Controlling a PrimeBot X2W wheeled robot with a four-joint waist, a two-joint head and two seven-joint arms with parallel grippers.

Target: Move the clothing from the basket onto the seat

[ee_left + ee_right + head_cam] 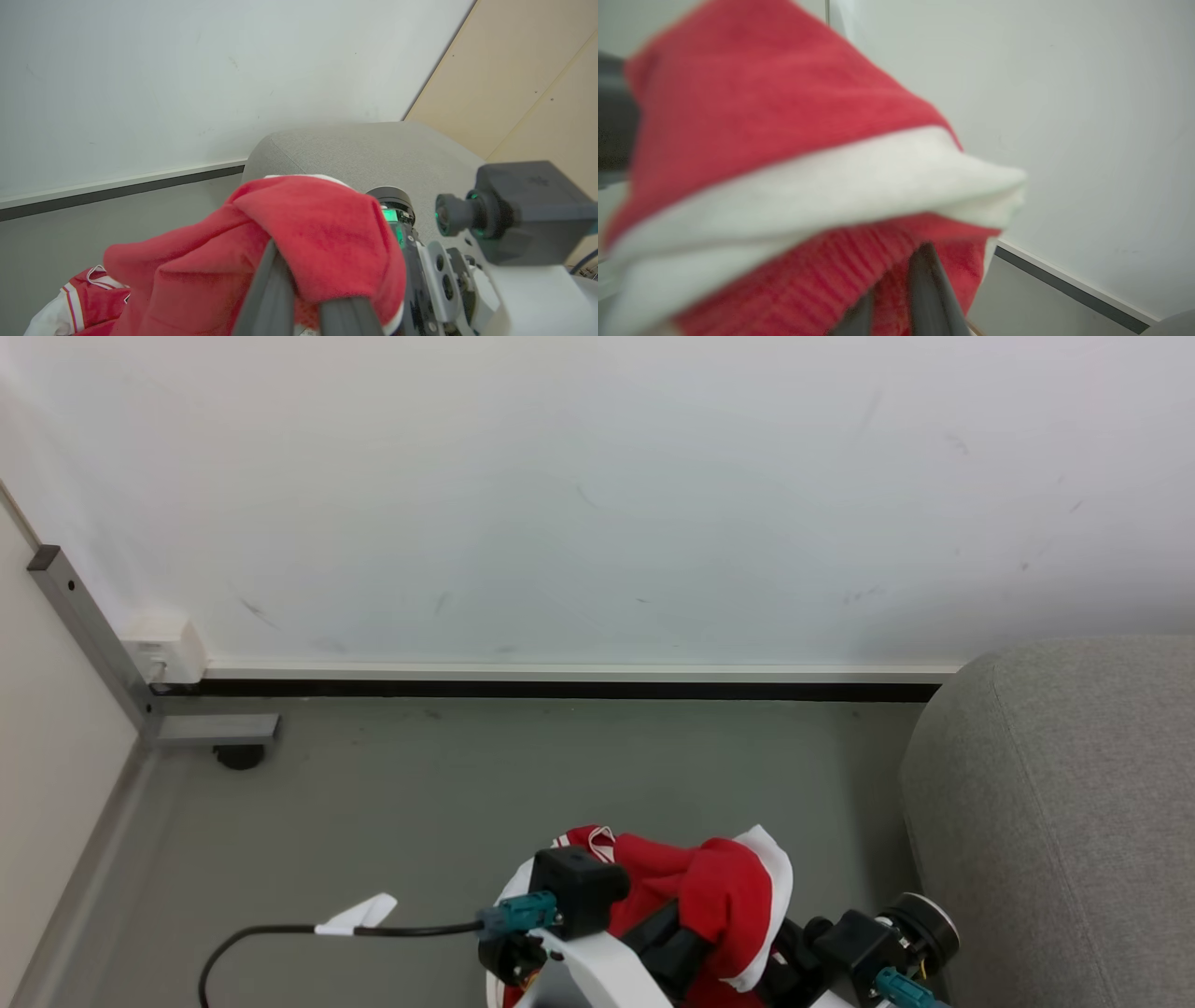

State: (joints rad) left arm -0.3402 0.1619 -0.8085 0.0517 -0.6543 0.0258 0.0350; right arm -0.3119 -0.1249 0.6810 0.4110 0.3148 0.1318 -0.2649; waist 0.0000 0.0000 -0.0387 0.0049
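Observation:
The red clothing (714,891) with white trim hangs bunched at the bottom middle of the head view, lifted above the grey floor. In the left wrist view my left gripper (306,303) is shut on the clothing (289,238), which drapes over both dark fingers (264,298). My right gripper (896,303) is shut on the same clothing (784,154); a blurred fold of red and white covers the fingertips. The grey seat (1074,812) stands just to the right of the bundle, and its rounded corner (355,149) lies beyond the clothing. The basket is out of view.
A white wall with a dark baseboard (560,689) runs along the back. At the left stands a grey metal frame leg (93,635) with a foot. A black cable (280,933) with a white tag trails from my left wrist. My right wrist's camera (518,214) is close beside the left gripper.

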